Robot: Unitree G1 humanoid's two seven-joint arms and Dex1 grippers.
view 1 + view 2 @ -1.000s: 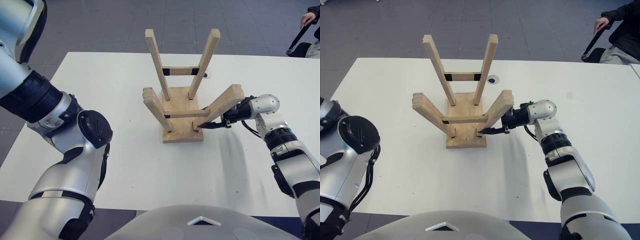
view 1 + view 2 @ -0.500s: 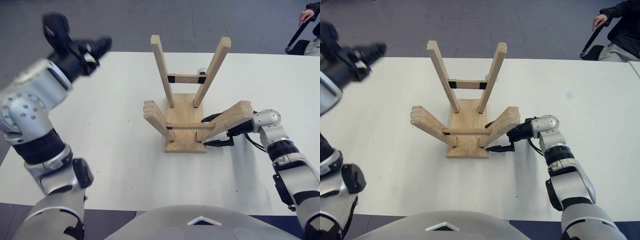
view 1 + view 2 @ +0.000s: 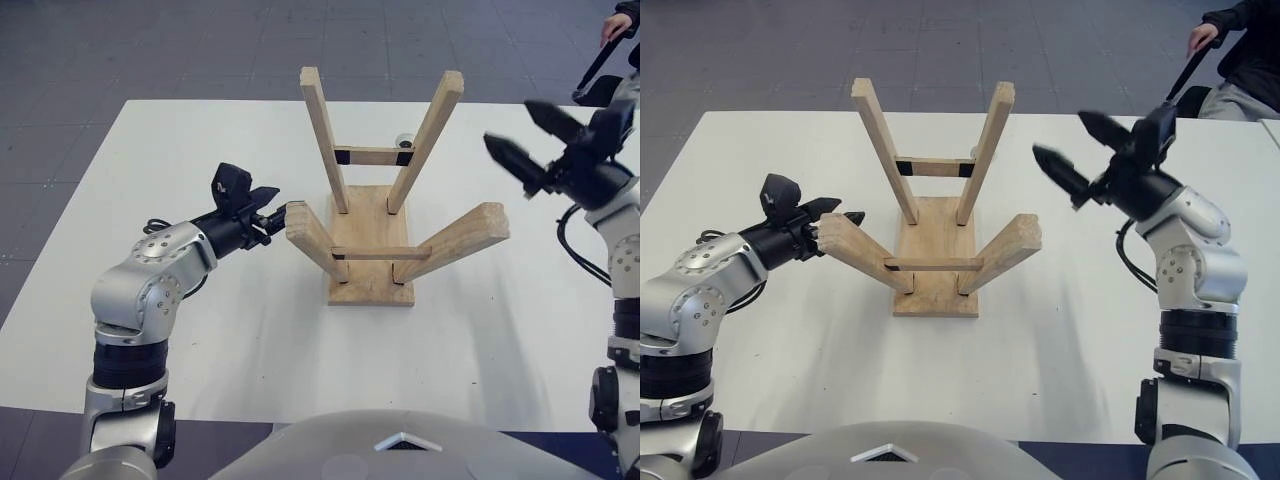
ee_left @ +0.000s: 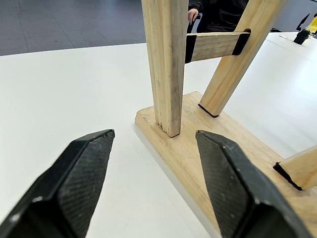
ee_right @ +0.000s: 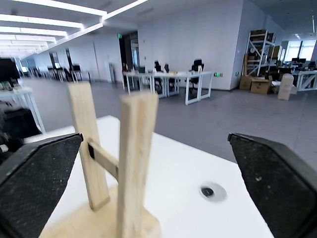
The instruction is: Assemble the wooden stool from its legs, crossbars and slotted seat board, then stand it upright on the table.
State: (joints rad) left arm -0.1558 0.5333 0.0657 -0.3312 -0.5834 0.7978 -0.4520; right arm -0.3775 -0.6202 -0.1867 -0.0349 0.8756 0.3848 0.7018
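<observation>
The stool (image 3: 370, 240) is seen upside down near the middle of the white counter (image 3: 200, 150). Its seat board (image 3: 368, 288) is laid flat on the counter, and all four legs are set into it and pointed upward. The far left leg (image 3: 325, 140) and far right leg (image 3: 428, 140) are tilted away from each other and are joined by the far crossbar (image 3: 372, 156), which is marked black at both ends. The near left leg (image 3: 312, 238) and near right leg (image 3: 455, 240) are splayed more strongly outward and are linked low down by the near crossbar (image 3: 368, 253).

The left gripper (image 3: 268, 210) is held low over the counter, just beside the free end of the near left leg. Whether the wood is touched cannot be told. Its fingers (image 4: 84, 183) are spread apart, and in the left wrist view a leg seated in the board is framed beyond the gap between them.

The right gripper (image 3: 512, 125) is raised above the right side of the counter, well apart from the stool, level with the upper part of the far right leg. Its fingers (image 5: 39, 183) are opened wide and nothing is gripped between them.

A small round fitting (image 5: 213, 191) is set into the counter just behind the far legs.
</observation>
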